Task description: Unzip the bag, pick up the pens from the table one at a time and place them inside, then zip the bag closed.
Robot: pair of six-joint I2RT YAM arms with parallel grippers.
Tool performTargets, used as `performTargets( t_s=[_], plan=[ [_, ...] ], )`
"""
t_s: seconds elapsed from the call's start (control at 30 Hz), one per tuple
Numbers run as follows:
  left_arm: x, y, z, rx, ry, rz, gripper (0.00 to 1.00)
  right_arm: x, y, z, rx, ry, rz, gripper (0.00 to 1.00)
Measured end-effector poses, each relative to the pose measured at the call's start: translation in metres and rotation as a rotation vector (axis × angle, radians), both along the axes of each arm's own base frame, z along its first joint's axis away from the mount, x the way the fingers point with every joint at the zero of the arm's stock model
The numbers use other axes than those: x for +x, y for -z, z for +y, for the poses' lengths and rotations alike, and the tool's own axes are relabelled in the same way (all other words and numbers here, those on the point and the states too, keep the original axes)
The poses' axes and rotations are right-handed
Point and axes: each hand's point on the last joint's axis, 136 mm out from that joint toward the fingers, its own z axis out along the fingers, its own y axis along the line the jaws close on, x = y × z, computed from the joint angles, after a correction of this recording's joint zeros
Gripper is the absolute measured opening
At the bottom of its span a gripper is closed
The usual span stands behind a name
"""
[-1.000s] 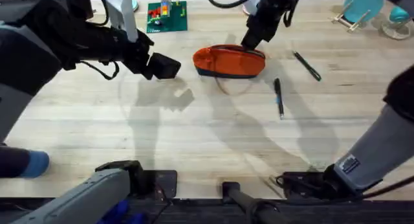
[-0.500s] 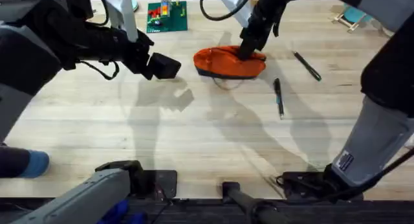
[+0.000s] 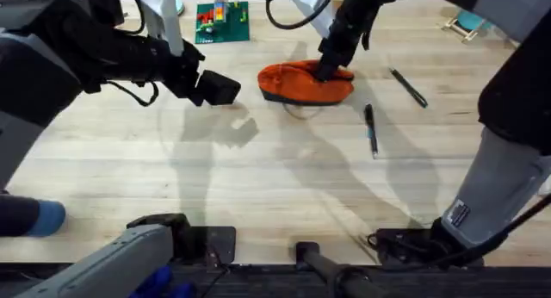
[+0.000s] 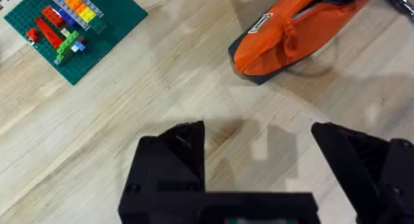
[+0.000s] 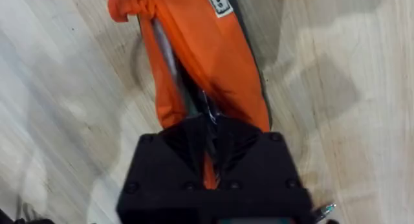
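The orange bag (image 3: 293,83) with its navy bottom band lies on the table (image 3: 258,177) at the far middle. My right gripper (image 3: 329,71) presses down on the bag's right end. In the right wrist view its fingers (image 5: 194,130) are nearly shut in the open slit along the top of the bag (image 5: 207,49). My left gripper (image 3: 225,90) hovers open and holds nothing, a little left of the bag (image 4: 284,36). Right of the bag lie two pens, a dark greenish one (image 3: 409,88) and a black one with a bluish part (image 3: 370,130).
A green brick baseplate (image 3: 222,21) with coloured bricks sits at the far edge, left of the bag, and appears as the baseplate (image 4: 71,23) in the left wrist view. Blue objects (image 3: 472,21) rest at the far right corner. Bare wood stretches across the near half.
The right gripper has dropped from above the bag's right end onto its top and begun to open there, denting the bag. The left arm has stayed still.
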Motion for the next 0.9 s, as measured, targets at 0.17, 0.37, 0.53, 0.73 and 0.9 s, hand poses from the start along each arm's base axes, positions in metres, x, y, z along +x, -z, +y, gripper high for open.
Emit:
performTargets(
  t_s=[0.17,0.37,0.53,0.73,0.9],
  plan=[
    [0.0000,0.0000,0.0000,0.000,0.000,0.000,0.993,0.0007,-0.0003,0.0020,0.009,-0.009,-0.004,0.725],
    [0.0000,0.0000,0.0000,0.000,0.000,0.000,0.993,-0.0002,0.0000,0.0031,0.012,-0.018,-0.003,0.996],
    [0.0000,0.0000,0.0000,0.000,0.000,0.000,0.993,-0.0003,0.0003,0.0030,0.012,-0.018,-0.002,0.996],
    [0.0000,0.0000,0.0000,0.000,0.000,0.000,0.993,-0.0003,0.0001,0.0031,0.012,-0.018,-0.002,0.996],
    [0.0000,0.0000,0.0000,0.000,0.000,0.000,0.993,-0.0003,0.0002,0.0030,0.012,-0.018,-0.002,0.996]
  ],
)
